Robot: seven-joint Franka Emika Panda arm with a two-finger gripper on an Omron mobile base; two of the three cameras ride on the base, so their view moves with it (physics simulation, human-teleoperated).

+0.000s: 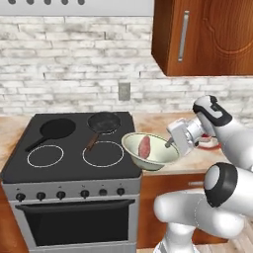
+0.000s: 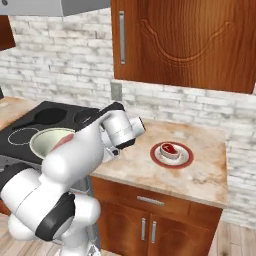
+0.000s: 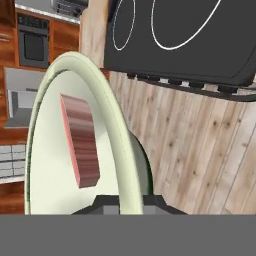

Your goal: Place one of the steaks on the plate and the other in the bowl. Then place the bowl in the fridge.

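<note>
Steaks are already sorted: the pale pink steak (image 1: 144,147) lies in the bowl (image 1: 160,159), and the deeper red steak (image 2: 168,149) rests on the red-rimmed plate (image 2: 172,161) on the counter (image 2: 200,172) to the right of the stove (image 1: 74,163). That leaves step 3, carrying the bowl to the fridge, and this appears to be the step in hand.

The gripper (image 1: 170,144) pinches the bowl by its rim, its 2 fingers nearly pressed together with the thin wall between them, as the hand view shows at the bottom where the rim (image 3: 131,202) runs down between the tips. The bowl looks lifted clear of the counter, hanging in front of the stove's right front corner and tilted, its open side leaning toward the left base camera. The pink slab sits against the inner wall, not flat on the bottom.

The fridge cannot be made out with any certainty from here, so the next move probably calls for the base to drive or turn toward it. Keeping the bowl closer to level during travel would matter: with a rim-only pinch and this tilt, the steak could slide out or the bowl could swing in the grip.
</note>
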